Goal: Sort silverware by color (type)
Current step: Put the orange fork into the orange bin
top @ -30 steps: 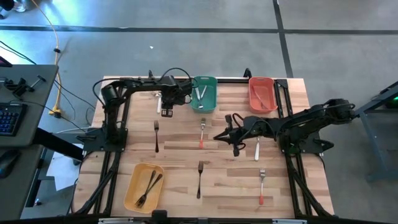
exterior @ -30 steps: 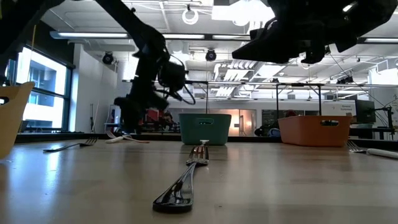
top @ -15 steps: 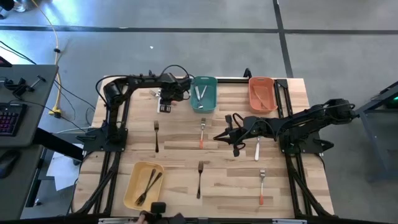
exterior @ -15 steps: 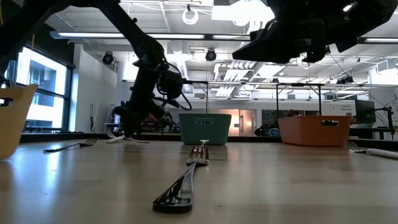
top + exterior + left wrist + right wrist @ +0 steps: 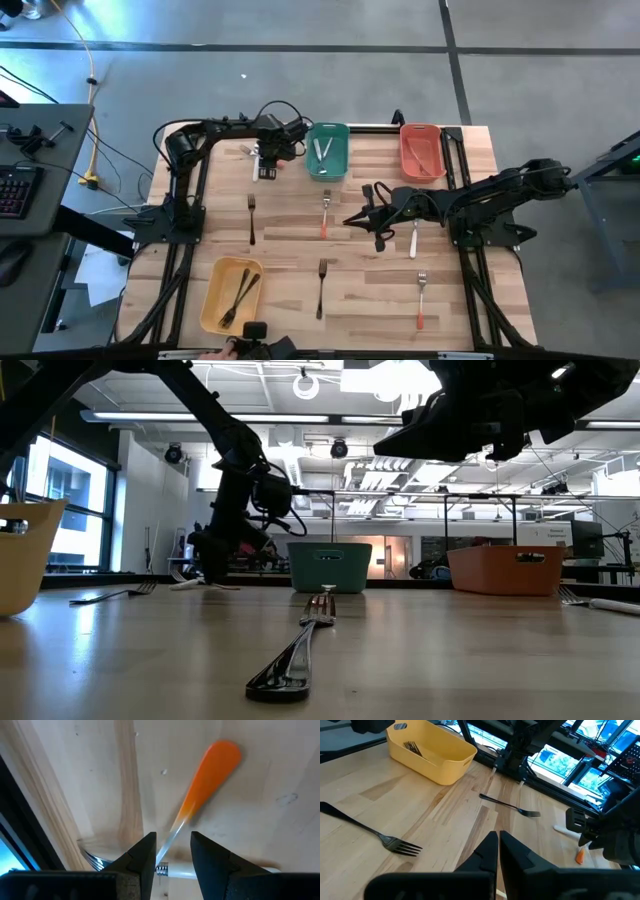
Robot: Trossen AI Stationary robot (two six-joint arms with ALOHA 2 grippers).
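My left gripper [image 5: 267,160] [image 5: 172,854] points down at the table's far left, open. Its fingers stand on either side of the metal neck [image 5: 170,836] of a red-handled fork [image 5: 207,777] lying on the table. I cannot tell whether they touch it. A white handle [image 5: 220,869] lies crossways beside that fork. My right gripper [image 5: 350,220] [image 5: 498,851] hangs shut over the table's middle and holds nothing. Loose on the table lie two black forks [image 5: 251,218] [image 5: 321,287], two red-handled forks [image 5: 325,212] [image 5: 421,298] and a white-handled fork [image 5: 413,238].
A yellow bin [image 5: 212,300] near the left front holds black forks. A green bin [image 5: 340,155] with white-handled forks and a red bin [image 5: 436,150] stand at the far edge. A person's hand [image 5: 215,352] with a dark object shows at the near edge.
My left gripper has stayed beside the green bin and sunk a little, now low over the red-handled fork. A hand has come into view at the near edge.
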